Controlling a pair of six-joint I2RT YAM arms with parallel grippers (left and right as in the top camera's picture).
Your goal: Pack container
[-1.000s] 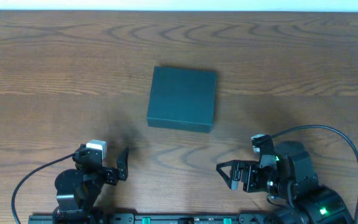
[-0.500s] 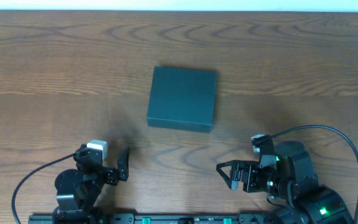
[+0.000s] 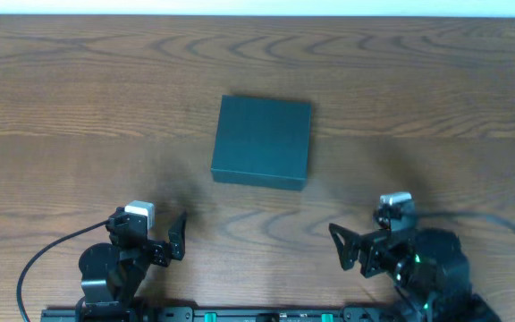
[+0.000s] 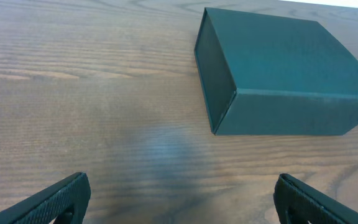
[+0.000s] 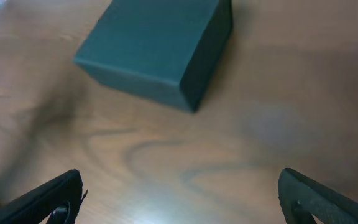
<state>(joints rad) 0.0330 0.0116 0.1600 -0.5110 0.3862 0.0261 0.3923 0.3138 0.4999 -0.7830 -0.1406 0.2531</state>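
Observation:
The container (image 3: 262, 141) is a dark teal box lying with its lid down in the middle of the wooden table. It appears again in the left wrist view as the container (image 4: 284, 68), ahead and to the right, and in the right wrist view as the container (image 5: 151, 46), ahead and to the left. My left gripper (image 3: 155, 233) rests near the front edge, left of the box, and is open. Between its fingers, my left gripper (image 4: 182, 190) shows only bare wood. My right gripper (image 3: 371, 231) is near the front right, open, and my right gripper (image 5: 180, 183) holds nothing.
The wooden table (image 3: 79, 107) stretches around the box on all sides. A black cable (image 3: 38, 259) loops beside the left arm's base. A rail (image 3: 240, 315) runs along the front edge between the two arms.
My right arm has shifted to the right and turned, so its fingers now point up the table towards the box instead of leftward. The left arm and the container have not moved.

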